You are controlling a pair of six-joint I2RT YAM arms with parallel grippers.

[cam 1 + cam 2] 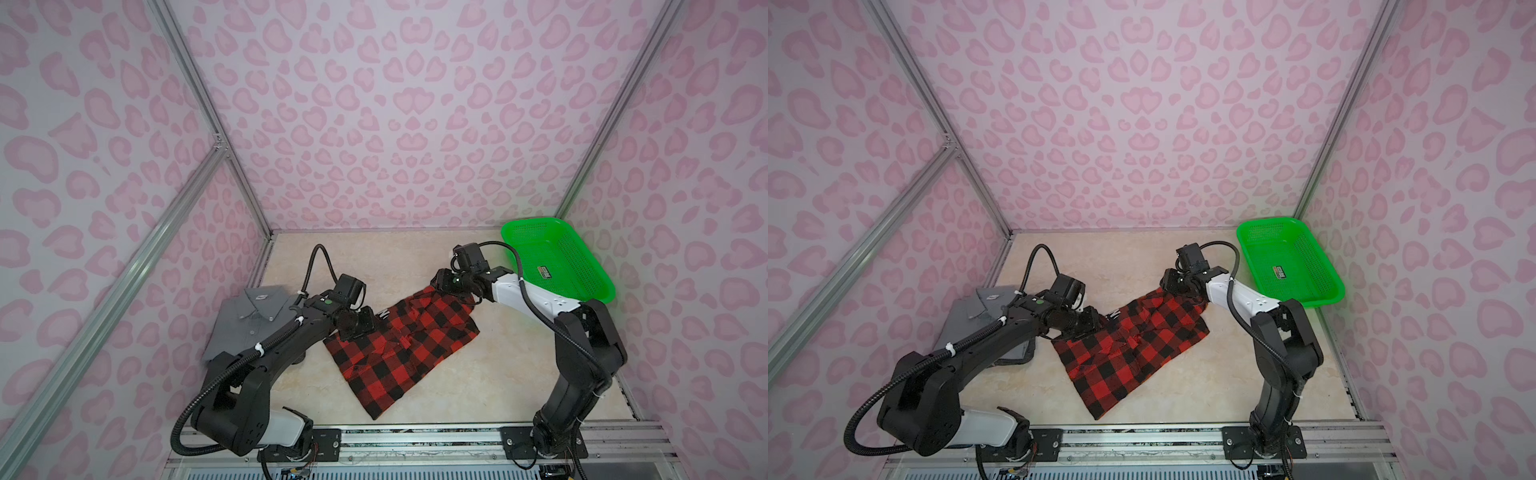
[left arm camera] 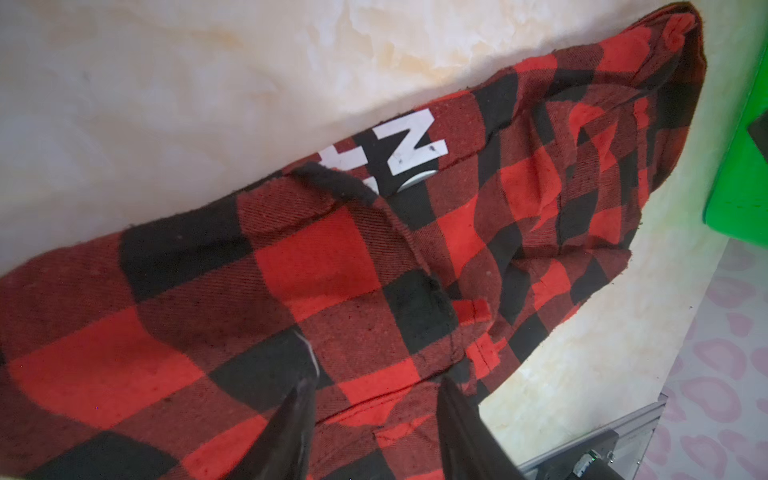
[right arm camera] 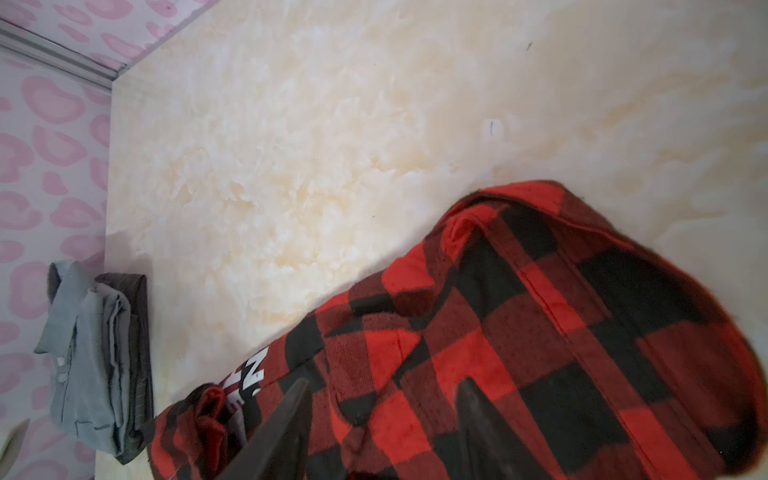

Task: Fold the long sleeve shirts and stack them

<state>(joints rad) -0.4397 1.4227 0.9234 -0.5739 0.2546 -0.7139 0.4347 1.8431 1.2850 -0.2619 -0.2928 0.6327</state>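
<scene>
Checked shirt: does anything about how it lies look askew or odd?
The checked shirt lies diagonally, rumpled and bunched at its far end, unlike the neatly folded grey shirt at the left.

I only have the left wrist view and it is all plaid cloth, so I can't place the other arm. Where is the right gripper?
Observer: The right gripper is at the right-rear corner of the plaid shirt, with its jaws apart over the cloth.
Operator: And the grey shirt?
Observer: The grey shirt lies folded at the left rear of the table, collar up, apart from the plaid one.
Operator: Is anything in the basket?
Observer: The green basket at the right rear holds no shirt, only a small sticker on its floor.
</scene>
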